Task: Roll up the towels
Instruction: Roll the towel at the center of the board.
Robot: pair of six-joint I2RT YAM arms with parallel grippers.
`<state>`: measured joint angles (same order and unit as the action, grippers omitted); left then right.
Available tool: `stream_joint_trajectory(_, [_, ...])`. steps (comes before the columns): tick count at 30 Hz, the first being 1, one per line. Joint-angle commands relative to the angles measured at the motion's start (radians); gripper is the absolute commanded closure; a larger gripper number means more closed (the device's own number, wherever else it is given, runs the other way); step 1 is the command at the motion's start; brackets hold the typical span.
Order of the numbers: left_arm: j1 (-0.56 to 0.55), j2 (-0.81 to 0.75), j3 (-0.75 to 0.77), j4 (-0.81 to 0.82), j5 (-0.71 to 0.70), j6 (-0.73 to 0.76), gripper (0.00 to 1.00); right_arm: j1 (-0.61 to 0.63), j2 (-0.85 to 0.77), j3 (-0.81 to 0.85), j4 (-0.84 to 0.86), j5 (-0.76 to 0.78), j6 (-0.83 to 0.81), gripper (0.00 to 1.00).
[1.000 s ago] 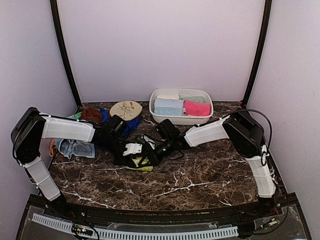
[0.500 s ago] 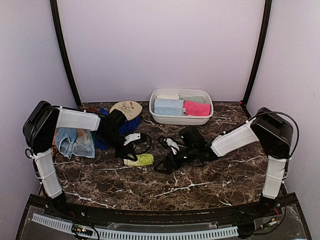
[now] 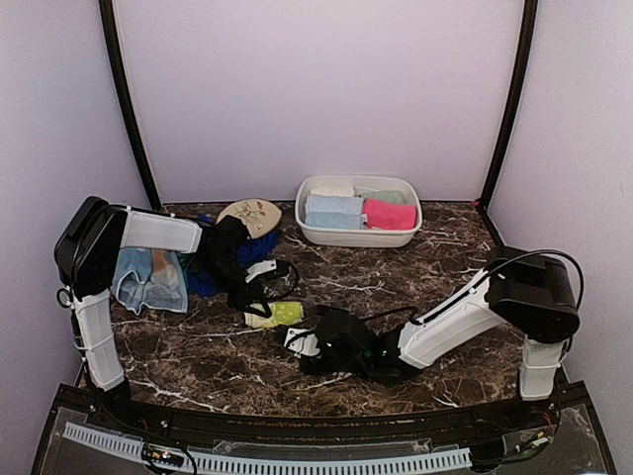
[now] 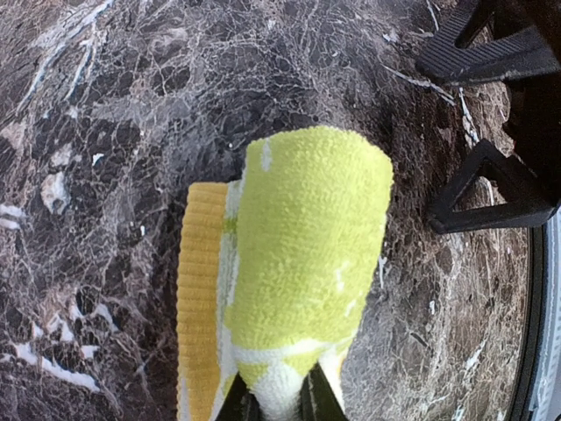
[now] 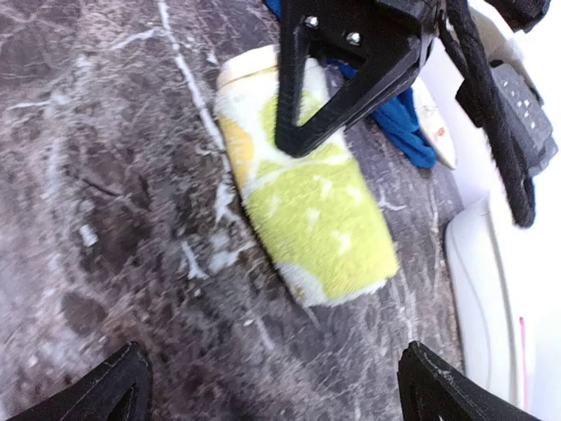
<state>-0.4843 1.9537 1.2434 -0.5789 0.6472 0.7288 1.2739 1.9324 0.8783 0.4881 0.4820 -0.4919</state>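
Observation:
A rolled yellow-green towel [image 3: 278, 315] with pale patches lies on the marble, left of centre. My left gripper [image 3: 253, 305] is shut on its left end. In the left wrist view the jaws pinch the roll's [image 4: 307, 246] near end at the bottom edge [image 4: 279, 402]. My right gripper [image 3: 309, 348] hovers low, just nearer than the roll, and is open. The right wrist view shows the roll [image 5: 307, 210] ahead of my wide-apart right gripper [image 5: 280, 390], apart from it. Loose pale blue [image 3: 148, 280] and royal blue [image 3: 204, 282] towels lie at the left.
A white basin [image 3: 358, 237] at the back holds rolled towels, among them pale blue [image 3: 333, 211] and hot pink [image 3: 389, 214]. An oval floral disc [image 3: 249, 216] lies left of it. The right arm stretches low across the near right of the table.
My right gripper has opened, let go of the roll and drawn back toward the near edge. My left gripper has closed on the roll's end, and the left arm has shifted slightly.

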Motion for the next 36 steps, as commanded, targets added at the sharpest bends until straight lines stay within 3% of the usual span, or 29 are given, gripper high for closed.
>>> stream_joint_trajectory(1, [0.007,0.064,-0.026,-0.090,-0.125,0.007,0.96,0.000,0.111,0.099,0.116,0.179,-0.259,0.05])
stream_joint_trajectory(9, [0.007,0.092,0.002,-0.122,-0.118,0.028,0.93,0.000,0.268,0.215,0.131,0.131,-0.483,0.15])
stream_joint_trajectory(12, [0.007,0.107,0.014,-0.136,-0.112,0.041,0.90,-0.004,0.304,0.266,0.008,0.086,-0.486,0.22])
stream_joint_trajectory(16, [0.008,0.102,0.025,-0.156,-0.076,0.064,0.82,-0.059,0.347,0.423,-0.261,-0.031,-0.303,0.33])
stream_joint_trajectory(20, [0.009,0.095,0.034,-0.165,-0.086,0.089,0.64,-0.110,0.368,0.514,-0.485,-0.248,-0.136,0.41])
stream_joint_trajectory(23, [0.033,0.061,0.042,-0.134,-0.102,0.064,0.55,-0.152,0.419,0.619,-0.677,-0.389,-0.010,0.53])
stream_joint_trajectory(26, [0.093,-0.013,0.033,-0.122,-0.034,0.066,0.49,-0.170,0.435,0.604,-0.737,-0.478,0.047,0.54])
stream_joint_trajectory(32, [0.184,-0.128,-0.039,-0.139,0.010,0.088,0.47,-0.198,0.487,0.612,-0.827,-0.634,0.151,0.60])
stream_joint_trajectory(33, [0.199,-0.148,-0.049,-0.148,0.021,0.094,0.23,-0.198,0.497,0.615,-0.843,-0.651,0.159,0.60])
stream_joint_trajectory(34, [0.216,-0.168,-0.055,-0.156,0.024,0.096,0.11,-0.201,0.507,0.625,-0.863,-0.661,0.170,0.60])
stream_joint_trajectory(36, [0.254,-0.213,-0.054,-0.166,0.024,0.092,0.09,-0.212,0.527,0.656,-0.906,-0.710,0.198,0.64])
